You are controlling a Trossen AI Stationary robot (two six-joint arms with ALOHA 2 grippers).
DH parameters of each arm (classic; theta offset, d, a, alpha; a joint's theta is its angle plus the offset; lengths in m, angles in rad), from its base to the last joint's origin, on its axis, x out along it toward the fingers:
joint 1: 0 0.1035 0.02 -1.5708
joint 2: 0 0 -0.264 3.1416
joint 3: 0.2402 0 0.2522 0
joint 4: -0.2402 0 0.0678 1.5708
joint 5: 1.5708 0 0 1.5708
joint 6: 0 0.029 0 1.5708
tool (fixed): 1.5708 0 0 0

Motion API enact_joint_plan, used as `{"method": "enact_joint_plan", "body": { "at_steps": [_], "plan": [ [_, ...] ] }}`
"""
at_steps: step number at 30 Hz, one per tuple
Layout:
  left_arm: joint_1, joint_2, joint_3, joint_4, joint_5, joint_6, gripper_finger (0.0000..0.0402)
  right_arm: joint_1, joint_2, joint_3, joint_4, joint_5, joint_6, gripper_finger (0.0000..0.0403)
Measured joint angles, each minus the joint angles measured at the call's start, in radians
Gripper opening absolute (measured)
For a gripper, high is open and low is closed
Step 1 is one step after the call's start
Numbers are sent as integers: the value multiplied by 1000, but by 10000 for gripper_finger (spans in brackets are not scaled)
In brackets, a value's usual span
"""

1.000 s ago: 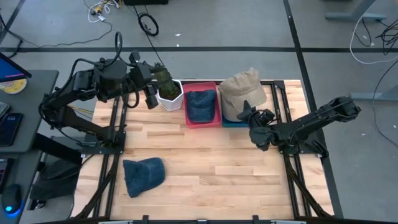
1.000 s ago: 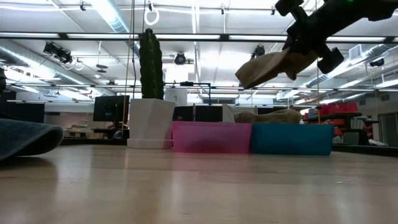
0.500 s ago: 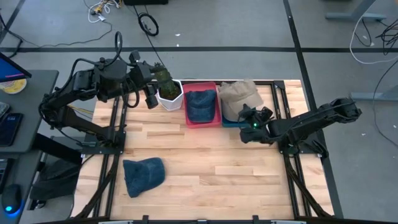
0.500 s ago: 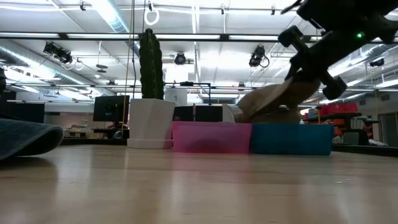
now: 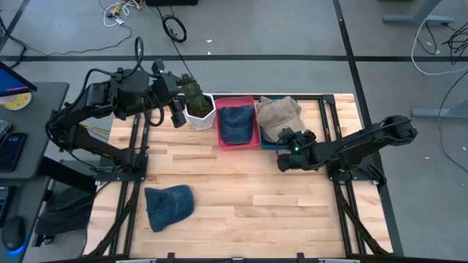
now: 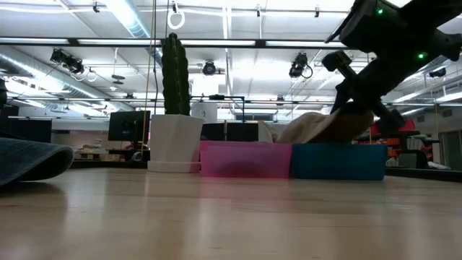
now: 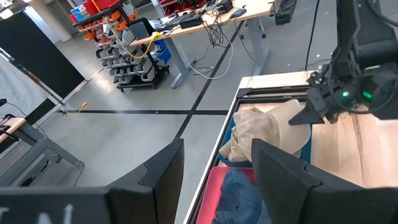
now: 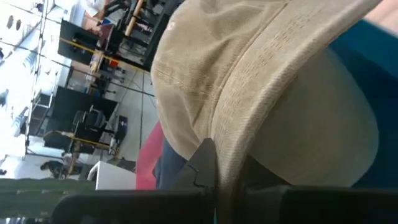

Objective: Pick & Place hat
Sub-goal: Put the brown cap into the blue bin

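Right gripper pinched on the brim of the tan hat, which sits in the blue bin at the table's far edge. Left gripper at the far-left corner by the cactus pot, fingers apart, holding nothing. Blue hat near the near-left corner.

The right arm is stretched low across the table's right side toward its far middle, and its gripper is clamped shut, wrist tipped downward. The left arm is held raised at the far left corner, its gripper partly spread, nothing between the fingers.
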Motion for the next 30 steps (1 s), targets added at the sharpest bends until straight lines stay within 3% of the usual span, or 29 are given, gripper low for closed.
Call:
{"method": "enact_joint_plan", "body": {
  "at_steps": [9, 22, 25, 30],
  "plan": [
    [0, 0, 0, 0, 7, -53, 190, -54, 86, 0, 181, 7, 24, 8],
    [-3, 0, 0, 0, 9, -74, 190, -82, 143, 0, 202, -63, 43, 11],
    [-3, 0, 0, -1, 9, -73, 190, -83, 146, 0, 193, -113, 43, 31],
    [-3, 0, 0, -1, 9, -73, 190, -83, 147, 0, 179, -183, 51, 110]
  ]
}}
